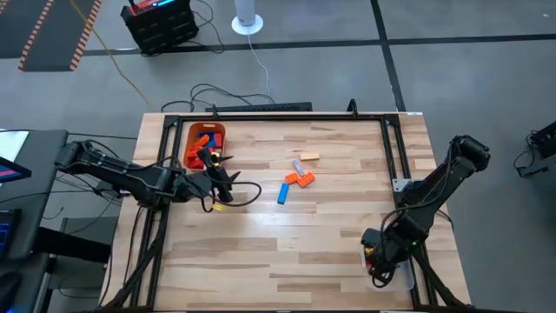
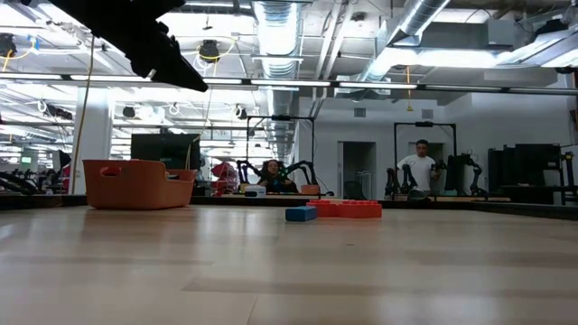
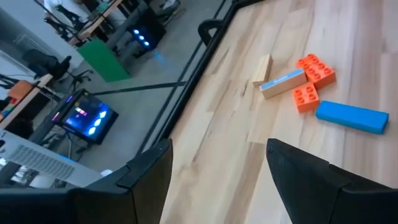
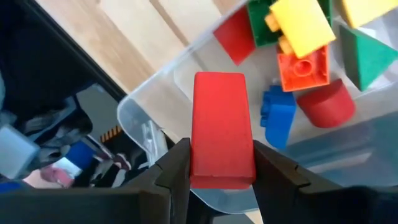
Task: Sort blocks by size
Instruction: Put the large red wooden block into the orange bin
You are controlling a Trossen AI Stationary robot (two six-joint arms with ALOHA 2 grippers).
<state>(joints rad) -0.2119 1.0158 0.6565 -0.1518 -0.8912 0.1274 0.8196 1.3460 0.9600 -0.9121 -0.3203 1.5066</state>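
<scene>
The right gripper [image 4: 221, 165] clamps a smooth red rectangular block [image 4: 221, 127] over the clear plastic tray [image 4: 149, 109], which holds studded and wedge-shaped blocks [image 4: 303, 65]. The left gripper [image 3: 217, 168], fingers apart and empty, hovers beside the orange bin [image 1: 201, 139]; loose blocks [image 1: 298, 178] lie mid-table.

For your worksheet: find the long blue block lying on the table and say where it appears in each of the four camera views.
High view: the long blue block lies mid-table, just below the orange bricks.
Low view: it sits at centre, in front of the red-orange bricks.
Left wrist view: at the right edge, beside the orange bricks.
Right wrist view: not in it.
Shared landmark: the orange bricks next to it.
</scene>
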